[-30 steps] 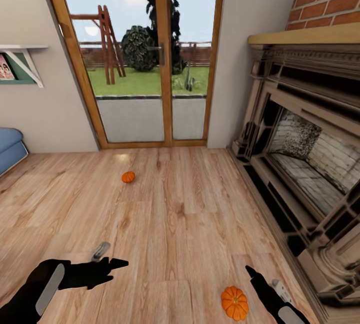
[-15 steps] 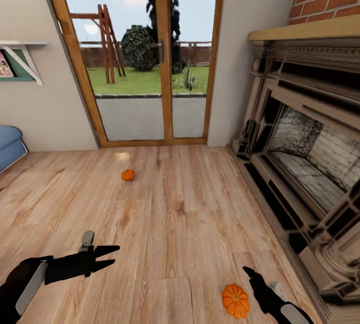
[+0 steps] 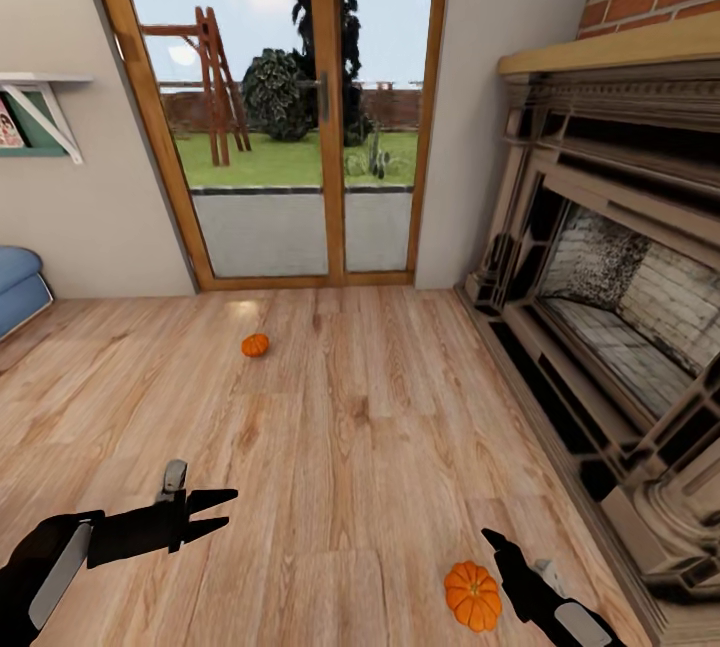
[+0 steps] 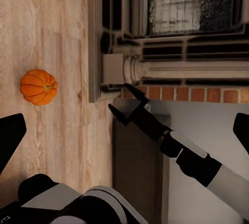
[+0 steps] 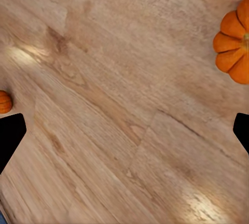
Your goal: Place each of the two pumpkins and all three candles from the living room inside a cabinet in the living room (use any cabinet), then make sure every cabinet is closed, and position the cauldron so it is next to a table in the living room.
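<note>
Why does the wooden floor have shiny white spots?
Glare: in the head view, a pale patch sits on the light wooden plank floor near the glass doors; in the right wrist view, soft bright spots show on the planks, and the near ribbed orange pumpkin looks slightly blurred.

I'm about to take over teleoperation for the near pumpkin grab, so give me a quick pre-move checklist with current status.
1. Near pumpkin sits free on the wooden floor, nothing on it: ok.
2. Right gripper beside it, open and empty: ok.
3. Right gripper centred over it: not ok, the pumpkin lies off to one side in the right wrist view.
4. Left gripper open, well away: ok.
5. Fireplace surround close on the right side: cannot tell the clearance.
6. Far pumpkin near the glass door: ok, for later.
</note>
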You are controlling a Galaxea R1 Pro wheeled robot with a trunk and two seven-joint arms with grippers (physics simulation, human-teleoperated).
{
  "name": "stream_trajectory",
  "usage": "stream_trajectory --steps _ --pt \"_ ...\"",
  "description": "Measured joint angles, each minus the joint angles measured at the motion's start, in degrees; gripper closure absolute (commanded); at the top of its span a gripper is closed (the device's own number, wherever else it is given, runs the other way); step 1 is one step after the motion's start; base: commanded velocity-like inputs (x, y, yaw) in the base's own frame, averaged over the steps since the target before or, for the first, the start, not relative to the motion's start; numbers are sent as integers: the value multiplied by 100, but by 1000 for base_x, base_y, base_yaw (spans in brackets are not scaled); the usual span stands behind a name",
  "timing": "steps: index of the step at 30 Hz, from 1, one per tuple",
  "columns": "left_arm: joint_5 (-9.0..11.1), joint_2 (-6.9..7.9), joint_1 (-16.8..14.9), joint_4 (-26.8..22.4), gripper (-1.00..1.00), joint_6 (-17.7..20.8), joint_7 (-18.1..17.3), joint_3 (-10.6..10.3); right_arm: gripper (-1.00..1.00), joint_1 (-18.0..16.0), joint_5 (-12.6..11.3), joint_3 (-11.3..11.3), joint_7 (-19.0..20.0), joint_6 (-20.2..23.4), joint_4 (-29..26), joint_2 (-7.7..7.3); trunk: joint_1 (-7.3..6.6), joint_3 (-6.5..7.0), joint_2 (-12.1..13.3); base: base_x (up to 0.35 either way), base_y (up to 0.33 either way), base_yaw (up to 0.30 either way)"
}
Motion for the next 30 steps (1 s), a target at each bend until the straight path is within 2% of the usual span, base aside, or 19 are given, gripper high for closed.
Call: stream_trajectory --steps 4,8,11,16,27,30 --pt "7 0 0 0 -100 0 -30 -2 -100 -2 -13 -13 -74 15 18 -4 88 -72 -160 0 0 0" --pt "-12 20 0 0 -100 1 -375 -8 -100 -2 -23 -62 -534 8 30 0 176 -144 -321 0 0 0" --pt "-18 90 0 0 -100 1 -527 -15 -100 -2 -25 -188 -670 10 42 0 242 -197 -441 0 0 0" --pt "-18 155 0 -8 -100 0 -596 -21 -100 -2 -26 -306 -728 7 64 0 351 -287 -642 0 0 0" --pt "-17 160 0 -35 -100 0 -610 -161 -100 -2 -28 -344 -737 -26 69 0 593 -485 -1083 0 0 0" --pt "-17 159 0 -34 -100 0 -608 -165 -100 -2 -79 -447 -737 -35 69 0 659 -539 -1203 0 0 0"
